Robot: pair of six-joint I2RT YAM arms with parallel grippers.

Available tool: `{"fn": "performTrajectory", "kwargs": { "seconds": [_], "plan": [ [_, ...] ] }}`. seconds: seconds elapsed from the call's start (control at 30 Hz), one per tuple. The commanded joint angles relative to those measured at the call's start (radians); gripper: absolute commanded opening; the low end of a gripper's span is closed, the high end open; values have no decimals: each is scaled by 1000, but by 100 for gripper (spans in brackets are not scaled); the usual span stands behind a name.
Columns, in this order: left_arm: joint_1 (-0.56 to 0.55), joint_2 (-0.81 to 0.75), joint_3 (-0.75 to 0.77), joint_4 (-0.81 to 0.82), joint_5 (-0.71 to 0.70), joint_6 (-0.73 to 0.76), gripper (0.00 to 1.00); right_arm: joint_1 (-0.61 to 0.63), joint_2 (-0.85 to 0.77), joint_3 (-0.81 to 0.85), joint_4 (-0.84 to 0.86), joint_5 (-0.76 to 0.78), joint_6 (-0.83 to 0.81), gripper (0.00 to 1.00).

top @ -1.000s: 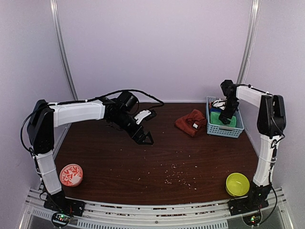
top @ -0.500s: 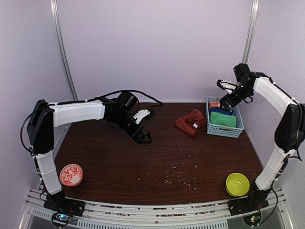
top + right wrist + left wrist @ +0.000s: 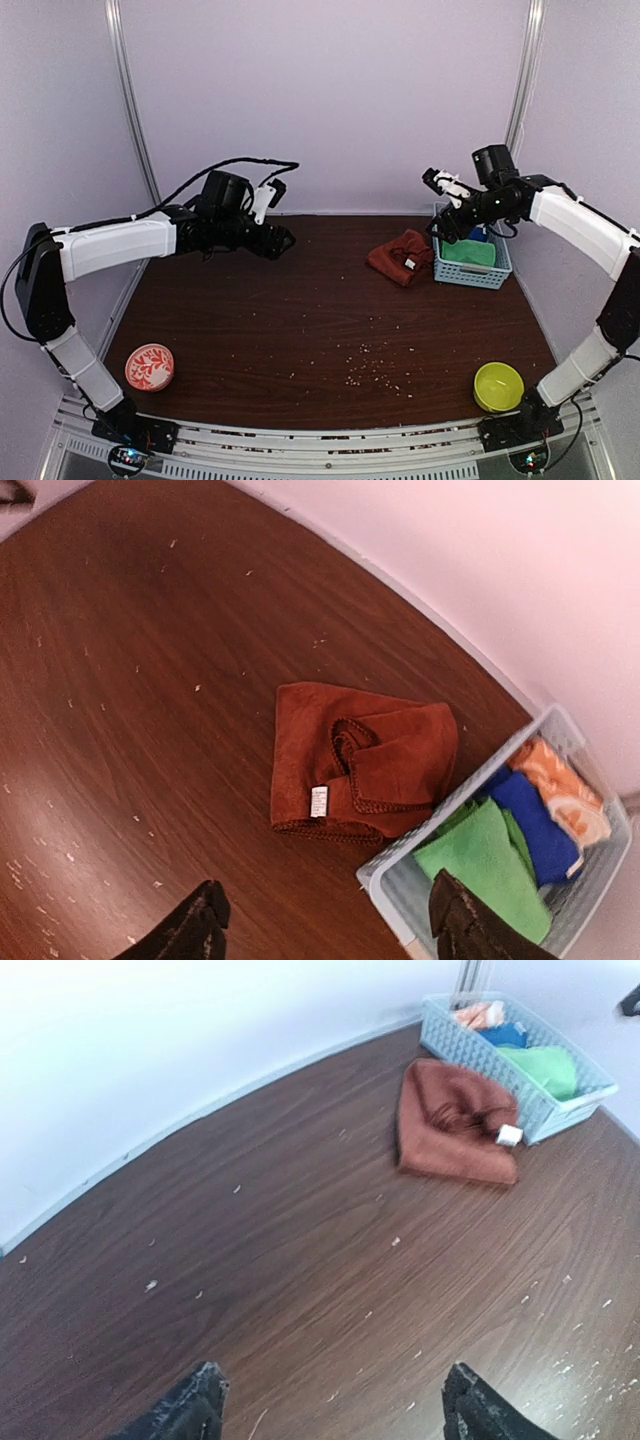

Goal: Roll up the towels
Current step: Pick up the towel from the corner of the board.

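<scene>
Both gape empty: rust-red towel [image 3: 365, 760] lies just ahead of right end effector [image 3: 325, 912], likely its pick; left end effector [image 3: 332, 1392] well away

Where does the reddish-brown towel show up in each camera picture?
Top external: the towel lies right of centre, beside the blue basket.
Left wrist: towel upper right, beside the basket.
Right wrist: towel mid-picture, left of the basket.
Shared landmark: the basket.

Soft terry rust-red towel [image 3: 365, 760], woven plastic basket [image 3: 420, 920], glossy wood-grain table [image 3: 300, 330]
</scene>
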Motion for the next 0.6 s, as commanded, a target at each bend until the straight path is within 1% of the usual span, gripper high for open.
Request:
{"fn": "performTrajectory", "kwargs": {
  "seconds": [0.0,0.03,0.13,0.2,0.27,0.37,0.47,0.57],
  "plan": [
    [-5,49,59,113,122,-90,68,126,145,37,78,251,-20,55],
    [-5,57,62,114,122,-124,67,147,203,73,57,322,-23,50],
    [-23,53,27,145,150,-179,65,165,344,179,-4,438,-2,42],
    [-50,37,-7,167,176,-177,62,165,398,205,13,474,6,40],
    [-81,27,-18,154,196,-162,58,165,437,229,19,496,5,38],
    [-129,18,-24,109,146,-144,56,169,485,239,31,538,0,35],
    [-175,7,-41,88,102,-113,55,169,506,220,72,591,-7,34],
    [-216,-4,-56,88,90,-79,55,167,530,215,99,616,-14,34]
  ]
}}
